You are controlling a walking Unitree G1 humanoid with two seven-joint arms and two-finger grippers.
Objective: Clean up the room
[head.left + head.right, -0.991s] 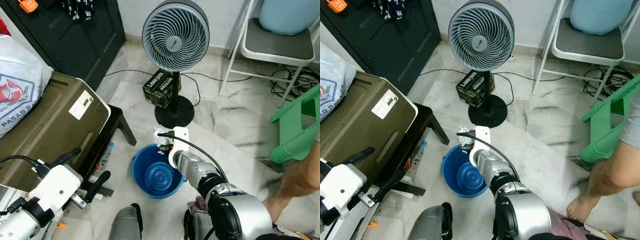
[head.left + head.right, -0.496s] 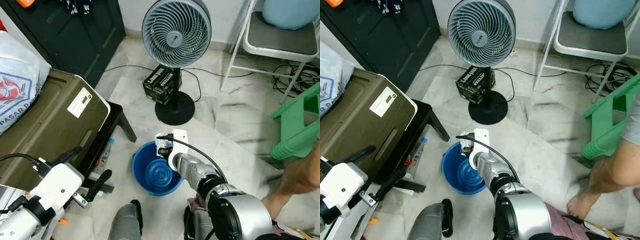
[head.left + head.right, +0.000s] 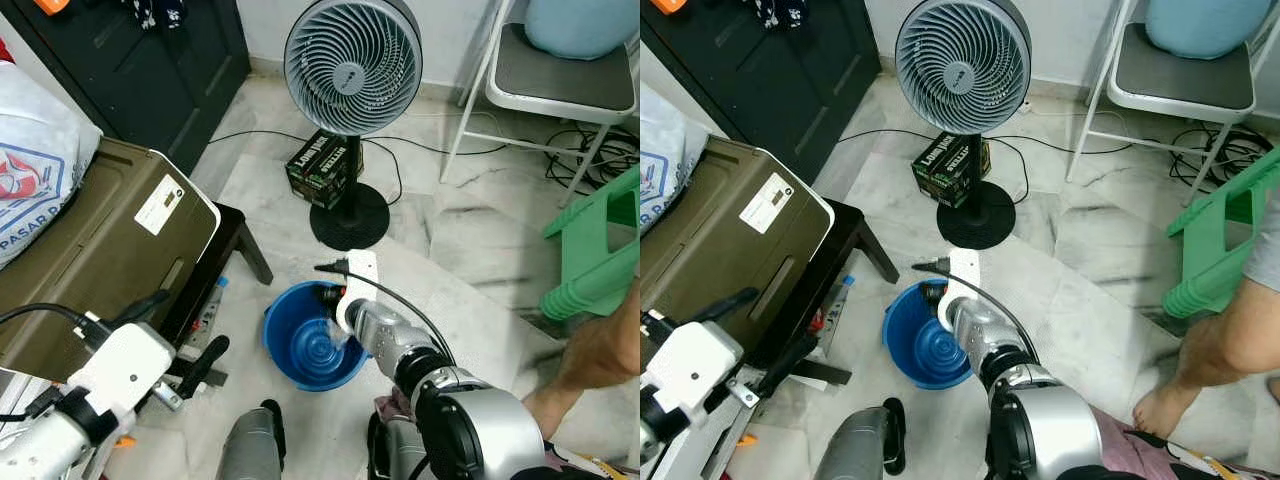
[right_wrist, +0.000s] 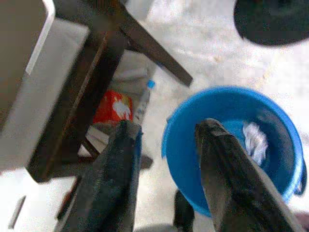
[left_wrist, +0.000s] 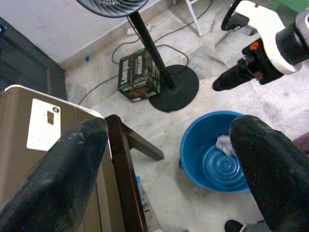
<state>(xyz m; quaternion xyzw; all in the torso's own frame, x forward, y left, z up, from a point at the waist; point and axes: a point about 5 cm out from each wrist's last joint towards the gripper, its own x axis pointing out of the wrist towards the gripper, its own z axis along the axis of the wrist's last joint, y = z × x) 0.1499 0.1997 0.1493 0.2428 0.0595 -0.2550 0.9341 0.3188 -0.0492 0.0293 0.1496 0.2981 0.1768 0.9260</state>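
So working across from the robot's left: there's a white printed sack (image 3: 35, 170) at the far edge, then an olive-brown case (image 3: 95, 250) with a white label sitting on a dark wooden stool (image 3: 855, 245), and the left gripper (image 3: 185, 340) hangs low in front of that with its fingers (image 5: 72, 179) spread wide. The left wrist view is the handy one here, since between those two fingers you can see the blue bucket (image 5: 203, 154) on the floor with a crumpled white wad of paper (image 5: 223, 143) falling into it. In the head views that wad is just a pale smudge (image 3: 335, 335) in the bucket. The right gripper (image 3: 328, 296) is over the bucket's rim on the fan side, and the right wrist view shows its fingers (image 4: 219, 169) apart with nothing between them, the wad (image 4: 254, 140) falling into the bucket beyond. That same view also picks up a red packet (image 4: 113, 107) and a small bottle with a blue cap (image 4: 144, 99) on the floor under the stool. The floor (image 3: 470, 250) is pale marble tile. Behind the bucket stands a grey pedestal fan (image 3: 352, 65) with a dark green box (image 3: 323, 170) by its base, cables trailing off. Further right there's a white folding chair (image 3: 550, 95), a green plastic stool (image 3: 600, 255), and a person's bare leg (image 3: 590, 365) at the edge.
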